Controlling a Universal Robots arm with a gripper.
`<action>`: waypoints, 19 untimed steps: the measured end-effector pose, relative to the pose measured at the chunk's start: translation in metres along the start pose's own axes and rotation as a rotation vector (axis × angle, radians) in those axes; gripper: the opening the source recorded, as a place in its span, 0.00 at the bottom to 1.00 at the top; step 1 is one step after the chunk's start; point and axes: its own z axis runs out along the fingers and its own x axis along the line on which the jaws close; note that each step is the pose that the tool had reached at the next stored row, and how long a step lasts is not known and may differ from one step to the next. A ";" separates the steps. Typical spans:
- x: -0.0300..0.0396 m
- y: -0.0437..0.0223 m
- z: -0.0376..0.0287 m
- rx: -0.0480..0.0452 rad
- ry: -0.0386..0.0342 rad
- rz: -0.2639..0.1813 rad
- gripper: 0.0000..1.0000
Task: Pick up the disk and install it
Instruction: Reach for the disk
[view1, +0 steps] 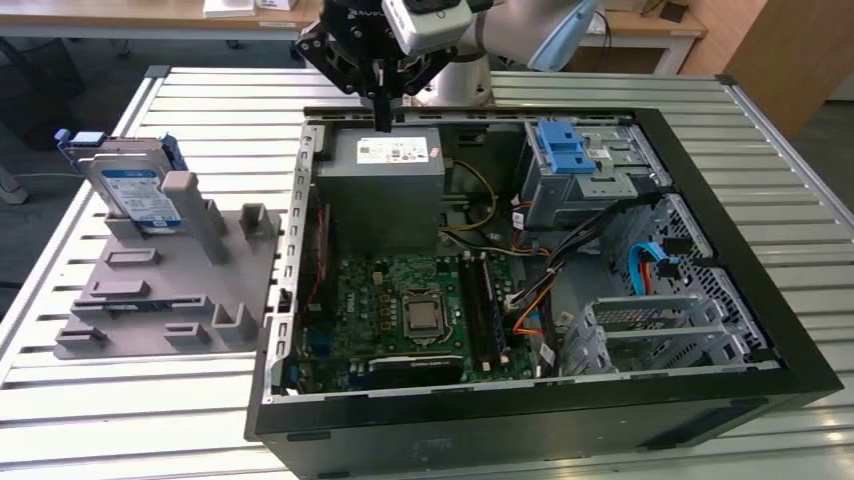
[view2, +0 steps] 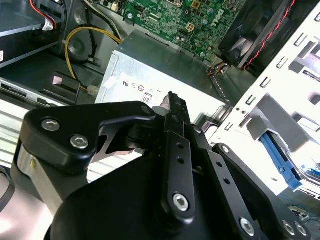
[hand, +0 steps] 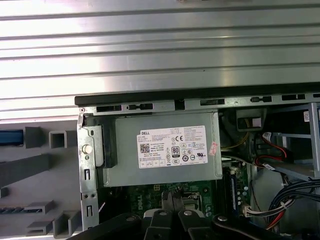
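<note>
Disk (view1: 138, 195) upright in grey rack (view1: 147, 300) | gripper (view1: 384, 120) pressed together, empty | above power supply (view1: 384, 195), well apart from disk

The surface (view1: 134, 420) is ribbed bare metal, silvery with a soft sheen. The grey holder (view1: 147, 290) on it looks like matt plastic. The disk (view1: 114, 165) has a silver-grey metal face and a white-and-blue paper label (view1: 136, 198), and is edged by a blue plastic bracket (view1: 167, 150). The case (view1: 534, 425) is matt black outside, with bare grey sheet metal inside. The power supply (hand: 125, 170) is dull grey sheet metal with a white paper sticker (hand: 172, 145). The cage (view1: 654, 325) is perforated silvery metal, and its latch (view1: 567, 150) is smooth blue plastic. The board (view1: 387, 300) is green and lacquered. The tool (view2: 172, 100) is matt black, with bright metal screw heads (view2: 80, 142).
</note>
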 end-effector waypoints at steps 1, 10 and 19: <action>0.0000 0.0000 0.0000 0.0000 0.0000 0.000 0.11; 0.0042 -0.0003 0.0002 0.0000 0.0000 0.000 0.11; 0.0083 0.0000 0.0008 0.0000 0.0002 0.000 0.11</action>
